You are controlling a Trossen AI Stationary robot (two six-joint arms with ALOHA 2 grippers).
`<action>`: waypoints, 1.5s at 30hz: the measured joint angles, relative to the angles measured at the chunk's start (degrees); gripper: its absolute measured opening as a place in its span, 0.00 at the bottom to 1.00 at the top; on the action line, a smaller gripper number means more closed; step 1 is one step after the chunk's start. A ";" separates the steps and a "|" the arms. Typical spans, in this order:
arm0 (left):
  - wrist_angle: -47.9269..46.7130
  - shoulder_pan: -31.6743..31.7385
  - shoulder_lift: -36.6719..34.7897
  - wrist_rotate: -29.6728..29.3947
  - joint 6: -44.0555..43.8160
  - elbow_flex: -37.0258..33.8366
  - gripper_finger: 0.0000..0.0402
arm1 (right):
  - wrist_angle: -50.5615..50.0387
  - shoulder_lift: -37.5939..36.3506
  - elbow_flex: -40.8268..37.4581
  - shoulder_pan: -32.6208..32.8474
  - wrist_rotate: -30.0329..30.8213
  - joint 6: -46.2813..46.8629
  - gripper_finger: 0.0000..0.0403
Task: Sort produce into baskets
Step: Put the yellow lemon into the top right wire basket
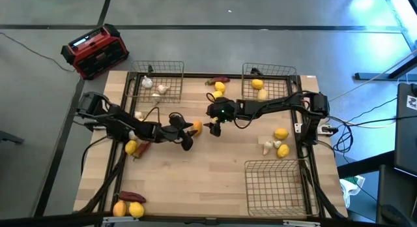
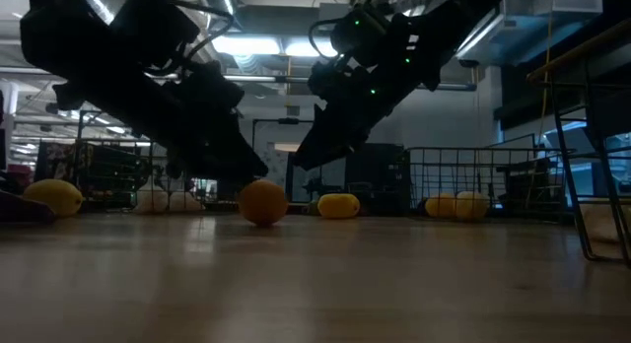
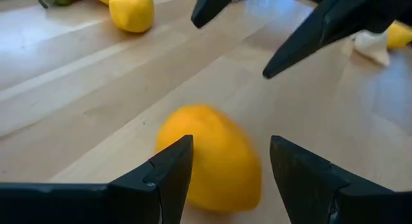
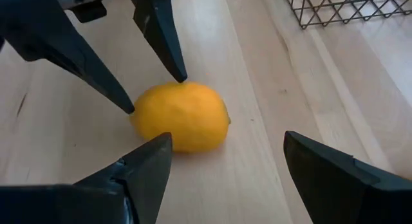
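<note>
Meanwhile, an orange fruit point(image 1: 196, 127) lies on the table point(image 1: 215, 175) between the open fingers of the left gripper point(image 1: 189, 130). Just beside the fruit, the right gripper point(image 1: 214, 127) hangs open, holding nothing.

The left claw point(image 3: 228, 169) is reaching forward with its two dark fingers point(image 3: 168, 176) parted, and an orange fruit point(image 3: 209, 156) is lying on the wooden bench point(image 3: 84, 102) between them, looking blurred. Beyond the fruit, the right claw point(image 3: 248, 40) is pointing down toward it, its fingers spread. A yellow lemon point(image 3: 132, 10) is sitting farther off, and a whitish piece point(image 3: 370, 44) is showing beside the right claw.
</note>
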 joint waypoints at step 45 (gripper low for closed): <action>-0.77 0.96 3.44 -0.22 5.15 0.19 0.50 | 9.46 12.27 0.01 0.07 -10.64 1.53 0.73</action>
